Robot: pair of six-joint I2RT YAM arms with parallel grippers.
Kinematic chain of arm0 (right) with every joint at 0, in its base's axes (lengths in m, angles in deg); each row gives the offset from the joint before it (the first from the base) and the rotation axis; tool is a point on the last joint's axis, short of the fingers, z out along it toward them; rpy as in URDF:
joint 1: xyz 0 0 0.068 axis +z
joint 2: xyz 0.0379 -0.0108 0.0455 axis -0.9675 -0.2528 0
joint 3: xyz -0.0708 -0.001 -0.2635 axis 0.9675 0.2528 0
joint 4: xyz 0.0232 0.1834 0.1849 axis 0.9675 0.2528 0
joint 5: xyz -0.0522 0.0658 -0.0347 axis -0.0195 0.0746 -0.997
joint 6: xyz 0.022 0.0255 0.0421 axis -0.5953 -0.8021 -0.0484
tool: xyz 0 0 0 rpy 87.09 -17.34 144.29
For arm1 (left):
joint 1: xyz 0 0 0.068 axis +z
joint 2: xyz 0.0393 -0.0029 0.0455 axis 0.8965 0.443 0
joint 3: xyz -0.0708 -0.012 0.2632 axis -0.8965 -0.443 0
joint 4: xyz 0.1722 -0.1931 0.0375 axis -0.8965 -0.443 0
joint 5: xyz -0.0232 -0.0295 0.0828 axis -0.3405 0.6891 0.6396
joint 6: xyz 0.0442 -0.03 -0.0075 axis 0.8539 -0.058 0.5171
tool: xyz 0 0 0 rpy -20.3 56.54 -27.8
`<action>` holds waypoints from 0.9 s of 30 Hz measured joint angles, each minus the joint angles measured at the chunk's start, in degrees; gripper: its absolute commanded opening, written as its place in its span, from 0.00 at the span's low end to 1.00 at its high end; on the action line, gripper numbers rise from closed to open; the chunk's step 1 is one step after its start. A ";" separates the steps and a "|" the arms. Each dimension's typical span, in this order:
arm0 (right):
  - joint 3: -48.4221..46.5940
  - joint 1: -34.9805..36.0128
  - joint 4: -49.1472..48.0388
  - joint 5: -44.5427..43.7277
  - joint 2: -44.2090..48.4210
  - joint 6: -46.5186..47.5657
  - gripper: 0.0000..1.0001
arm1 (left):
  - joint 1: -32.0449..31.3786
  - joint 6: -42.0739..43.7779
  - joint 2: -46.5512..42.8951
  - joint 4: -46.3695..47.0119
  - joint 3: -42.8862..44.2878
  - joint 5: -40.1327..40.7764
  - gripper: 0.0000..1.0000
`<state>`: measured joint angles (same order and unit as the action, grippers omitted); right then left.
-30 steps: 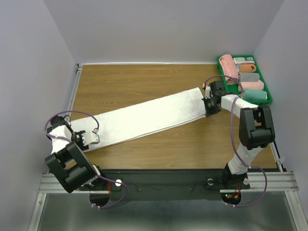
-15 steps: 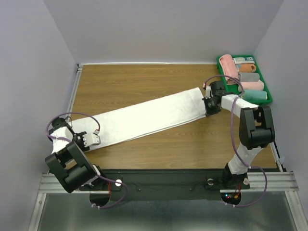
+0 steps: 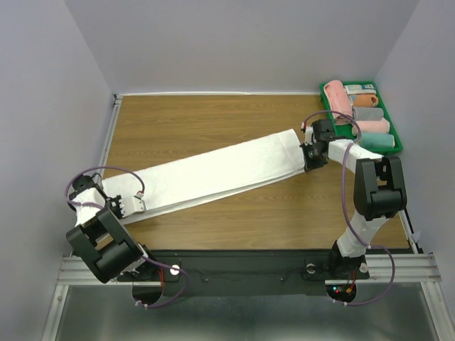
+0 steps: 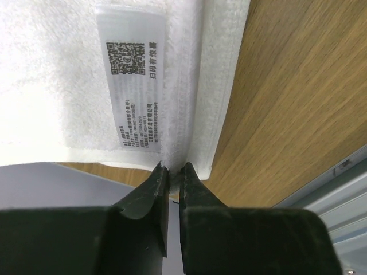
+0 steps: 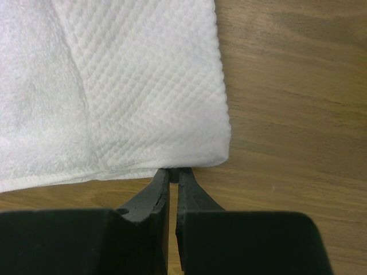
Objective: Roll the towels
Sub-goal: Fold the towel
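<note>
A long white towel (image 3: 213,174) lies stretched in a diagonal strip across the wooden table (image 3: 213,117). My left gripper (image 3: 132,206) is shut on its near-left end. In the left wrist view the jaws (image 4: 174,169) pinch the towel's hem (image 4: 178,114) beside a white care label (image 4: 133,97). My right gripper (image 3: 311,158) is shut on the far-right end. In the right wrist view the jaws (image 5: 173,173) close on the edge of the towel (image 5: 143,91), near its corner.
A green tray (image 3: 395,145) with several rolled towels, pink, orange and teal, stands at the back right corner, just behind the right arm. The table's metal edge (image 4: 344,172) runs close to the left gripper.
My left gripper has shifted slightly to the left with the towel end in it. The right gripper has not moved.
</note>
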<state>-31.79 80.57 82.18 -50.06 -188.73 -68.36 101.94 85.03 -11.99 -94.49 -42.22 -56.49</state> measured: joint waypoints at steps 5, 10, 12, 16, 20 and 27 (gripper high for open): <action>0.00 -0.39 -0.02 0.72 -0.02 0.02 0.01 | 1.99 0.00 0.00 -0.20 0.00 0.39 0.00; 0.00 -0.74 -0.02 1.33 -0.04 0.00 0.01 | 2.89 0.00 0.00 -0.15 0.00 0.96 0.00; 0.00 -0.81 -0.02 1.46 -0.04 0.02 0.01 | 3.10 0.02 0.00 -0.15 0.00 1.20 0.00; 0.00 -1.07 -0.02 1.97 -0.07 0.02 0.01 | 3.54 0.02 0.13 -0.11 0.00 1.51 0.00; 0.00 -1.14 -0.02 2.16 -0.09 0.02 0.01 | 3.91 0.00 0.26 0.04 0.00 1.66 0.00; 0.00 -1.36 -0.02 2.51 -0.11 0.02 0.01 | 4.22 0.00 1.40 0.61 0.00 2.38 0.00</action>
<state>-31.79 79.22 82.16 -47.54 -188.84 -68.34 106.16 85.03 -10.59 -93.87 -42.22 -54.11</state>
